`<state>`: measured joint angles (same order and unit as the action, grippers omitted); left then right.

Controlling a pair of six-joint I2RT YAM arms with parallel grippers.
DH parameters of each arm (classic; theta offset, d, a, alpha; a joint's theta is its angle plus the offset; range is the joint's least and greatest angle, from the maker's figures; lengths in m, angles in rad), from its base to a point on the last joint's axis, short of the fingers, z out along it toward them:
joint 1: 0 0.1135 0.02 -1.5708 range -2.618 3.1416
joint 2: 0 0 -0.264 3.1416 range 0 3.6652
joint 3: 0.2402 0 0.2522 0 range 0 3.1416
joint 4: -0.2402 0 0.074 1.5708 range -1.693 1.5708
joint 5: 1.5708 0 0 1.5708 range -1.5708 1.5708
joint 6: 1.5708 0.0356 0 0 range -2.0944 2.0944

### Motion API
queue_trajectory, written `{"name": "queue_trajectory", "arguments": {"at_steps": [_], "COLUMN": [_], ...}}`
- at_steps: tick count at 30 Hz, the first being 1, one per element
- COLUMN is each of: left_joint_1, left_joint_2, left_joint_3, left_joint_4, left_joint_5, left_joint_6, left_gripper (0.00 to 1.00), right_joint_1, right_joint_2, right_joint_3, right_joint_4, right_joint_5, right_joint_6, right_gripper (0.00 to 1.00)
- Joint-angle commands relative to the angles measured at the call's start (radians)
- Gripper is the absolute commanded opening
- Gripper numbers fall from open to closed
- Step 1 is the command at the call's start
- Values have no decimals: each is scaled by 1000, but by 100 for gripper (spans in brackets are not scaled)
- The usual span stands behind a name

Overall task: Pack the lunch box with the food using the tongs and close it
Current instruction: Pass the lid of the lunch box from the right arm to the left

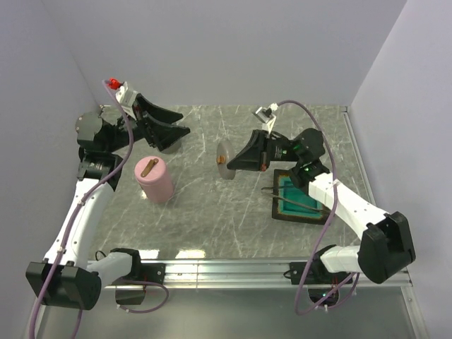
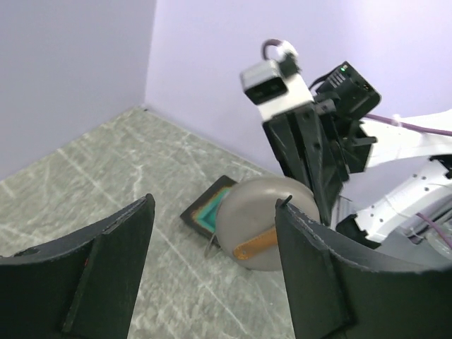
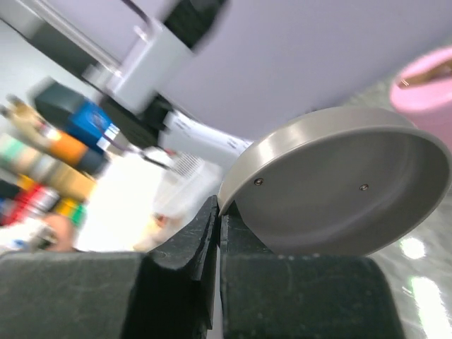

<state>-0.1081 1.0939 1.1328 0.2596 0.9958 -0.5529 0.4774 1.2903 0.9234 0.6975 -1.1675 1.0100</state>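
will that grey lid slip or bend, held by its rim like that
Probably rigid: the grey lid holds its round shape, pinched only at its rim by the right gripper. Its smooth sheen suggests it could pivot or slip.

Grey marbled table (image 1: 212, 219); pink lunch box (image 1: 154, 180) stands left; dark tray (image 1: 296, 217), seemingly teal-lined, lies right.
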Motion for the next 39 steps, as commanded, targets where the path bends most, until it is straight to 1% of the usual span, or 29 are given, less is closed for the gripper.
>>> {"name": "queue_trajectory", "arguments": {"at_steps": [1,2,4,5,7,8,11,14,18,20,23,30,35,39], "left_joint_1": [1,1,-1,1,-4,-10,-33,-54,-105,-131,-165,-212,-254,-266], "left_joint_2": [1,-3,-9,-18,-29,-38,-51,-33,9,32,53,81,93,103], "left_joint_3": [-40,-65,-93,-120,-168,-182,-223,-229,-196,-199,-199,-211,-211,-225], "left_joint_4": [272,335,387,435,495,553,634,647,649,673,668,716,666,670], "left_joint_5": [75,76,78,76,61,58,64,66,83,81,81,89,113,110], "left_joint_6": [-128,-162,-199,-234,-296,-314,-323,-314,-295,-314,-294,-292,-226,-208], "left_gripper": [74,74,73,73,73,72,70,69,68,68,68,68,68,68], "right_joint_1": [-37,-54,-65,-72,-83,-86,-86,-86,-85,-83,-80,-51,-25,-17], "right_joint_2": [33,40,58,63,70,72,76,73,70,69,57,34,40,44], "right_joint_3": [22,32,40,37,28,20,17,6,-8,-8,-9,-4,3,9], "right_joint_4": [364,382,384,405,422,421,421,442,454,441,435,404,392,399], "right_joint_5": [47,61,92,103,126,149,184,213,224,223,220,206,201,204], "right_joint_6": [409,476,531,588,639,680,745,789,811,802,794,770,757,768], "right_gripper": [0,0,0,0,0,0,0,0,0,0,0,0,0,0]}}
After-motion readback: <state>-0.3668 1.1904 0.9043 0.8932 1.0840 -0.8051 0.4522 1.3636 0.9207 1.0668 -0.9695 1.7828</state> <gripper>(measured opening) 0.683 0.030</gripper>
